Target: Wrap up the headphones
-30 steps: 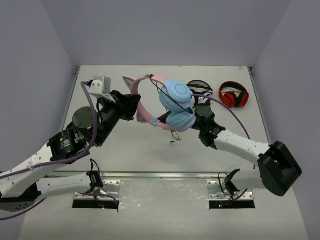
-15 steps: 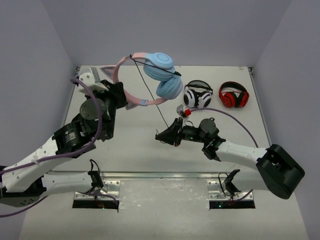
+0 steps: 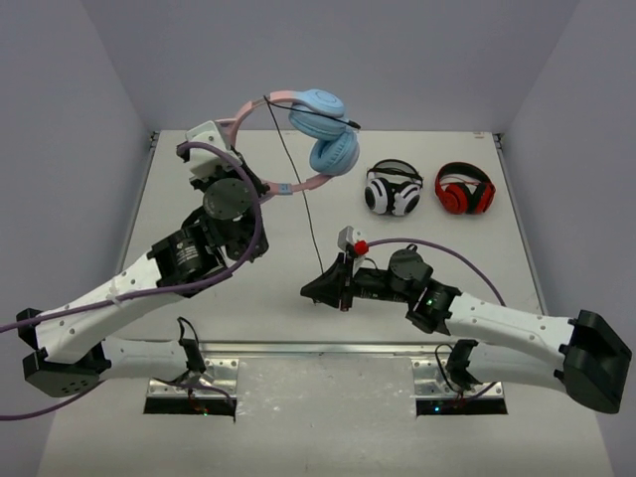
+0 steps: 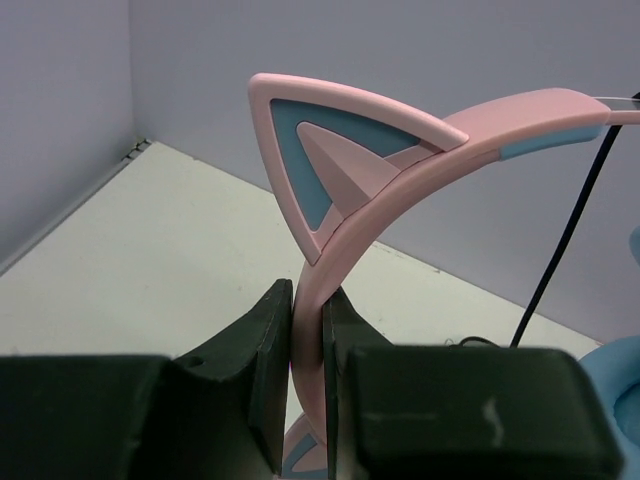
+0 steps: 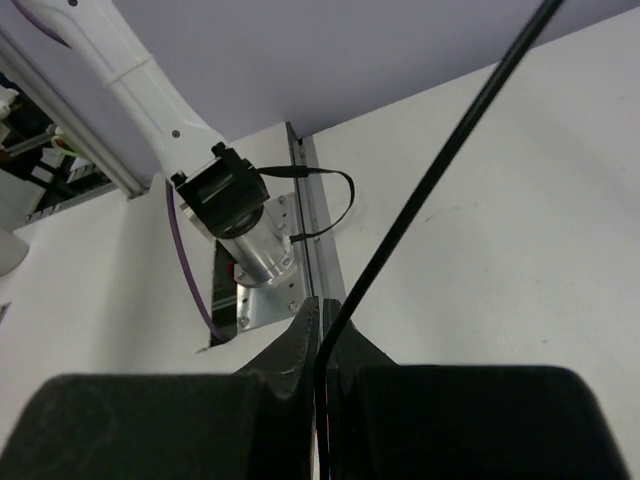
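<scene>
The headphones (image 3: 320,129) have a pink cat-eared headband (image 4: 400,165) and light blue ear cups. They hang in the air above the table's far left-middle. My left gripper (image 3: 248,179) is shut on the headband, seen between its jaws in the left wrist view (image 4: 308,340). The thin black cable (image 3: 298,189) runs taut from the headband top down to my right gripper (image 3: 316,290), well above the table's near middle. My right gripper (image 5: 320,330) is shut on the cable (image 5: 440,170).
A white-and-black pair (image 3: 392,191) and a red-and-black pair (image 3: 465,191) lie on the table at the far right. Side walls border the table left and right. The left arm's base mount (image 5: 235,215) shows in the right wrist view.
My left gripper has moved the headphones toward the far side and slightly left. My right gripper has pulled the cable toward the near edge, drawing it taut.
</scene>
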Tool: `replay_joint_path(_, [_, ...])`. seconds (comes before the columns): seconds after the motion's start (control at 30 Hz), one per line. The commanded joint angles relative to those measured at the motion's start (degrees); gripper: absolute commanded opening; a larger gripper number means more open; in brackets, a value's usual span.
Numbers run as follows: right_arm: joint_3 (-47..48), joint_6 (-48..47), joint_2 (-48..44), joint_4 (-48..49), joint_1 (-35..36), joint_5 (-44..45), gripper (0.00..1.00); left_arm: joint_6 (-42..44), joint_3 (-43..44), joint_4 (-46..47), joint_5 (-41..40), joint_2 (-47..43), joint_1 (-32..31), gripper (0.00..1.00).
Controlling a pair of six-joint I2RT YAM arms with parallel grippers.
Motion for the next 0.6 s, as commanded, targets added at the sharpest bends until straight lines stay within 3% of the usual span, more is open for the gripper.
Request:
replay_joint_path(0.0, [4.59,-7.66,-3.39,-12.75,3.33,7.49,0.01,4.49,0.55,13.67,-1.72,0.99,4.3,0.0])
replay_joint_path(0.13, [8.1,-12.58,-7.17,-22.06,4.13,12.59,0.01,-1.94,-2.0,1.9,5.05,3.44,12.56,0.0])
replay_joint_path(0.27, [15.11,-20.21,-9.37,-32.52,4.13,19.8,0.01,-8.08,-4.19,-10.84,6.18,8.63,13.63,0.0])
replay_joint_path(0.33, [18.89,-23.12,-9.64,-37.69,4.04,23.31,0.01,-7.84,-8.31,-9.56,11.18,8.46,13.63,0.0])
replay_joint_path(0.4, [21.37,-28.65,-8.77,-41.83,4.04,26.56,0.01,-1.2,-14.63,-2.37,24.25,6.71,13.54,0.0])
replay_joint_path(0.47, [25.41,-34.26,-7.36,-45.0,4.04,31.57,0.02,0.25,-17.37,-0.33,32.18,6.18,12.49,0.0])
replay_joint_path(0.57, [28.76,-40.09,-5.25,-49.94,3.86,38.26,0.01,2.8,-21.42,-1.8,32.91,7.22,8.54,0.0])
